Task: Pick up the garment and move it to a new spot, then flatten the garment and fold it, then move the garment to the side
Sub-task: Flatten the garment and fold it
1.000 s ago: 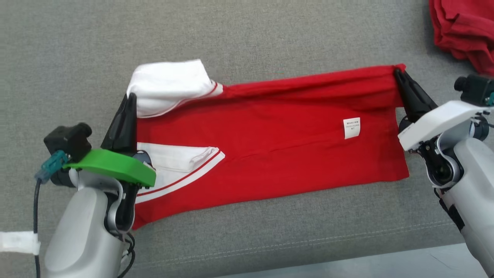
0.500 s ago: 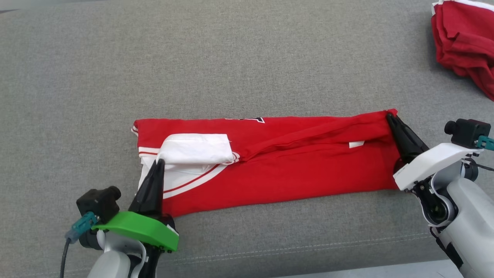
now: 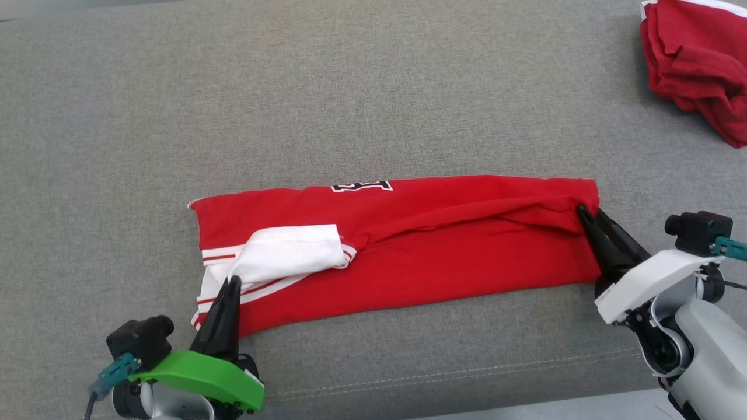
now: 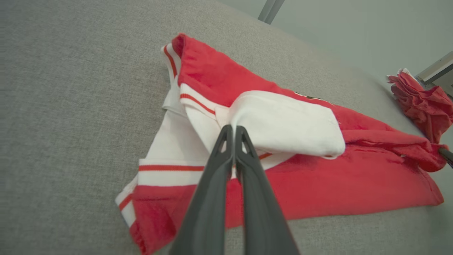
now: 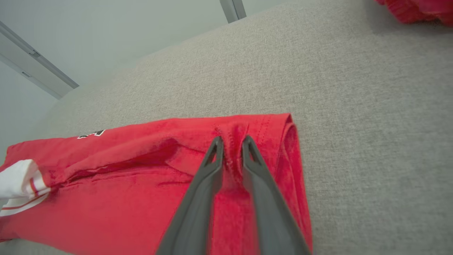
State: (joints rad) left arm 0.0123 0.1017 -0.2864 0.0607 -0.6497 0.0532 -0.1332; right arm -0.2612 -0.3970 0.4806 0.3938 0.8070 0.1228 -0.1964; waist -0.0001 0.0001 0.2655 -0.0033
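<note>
Change: garment [image 3: 443, 251] has come down since a second ago, its far half folded toward the near edge; right tool [image 3: 585, 211] has parted its jaws in that time.
Garment: red, folded into a long band; lies flat across the middle of the grey fabric surface [image 3: 350, 87], running left to right.
Sleeve [image 3: 292, 254]: white with red stripes; turned over the band's left end.
Lettering [image 3: 362, 186]: black and white; partly showing at the band's far edge.
Left tool [image 3: 231, 281]: fingers pressed together, tips at the sleeve's near edge; whether cloth is pinched cannot be told.
Right tool: fingers slightly apart at the band's right end, a ridge of hem between them.
Second cloth [image 3: 694, 64]: red, crumpled; far right corner, well apart from the garment.
</note>
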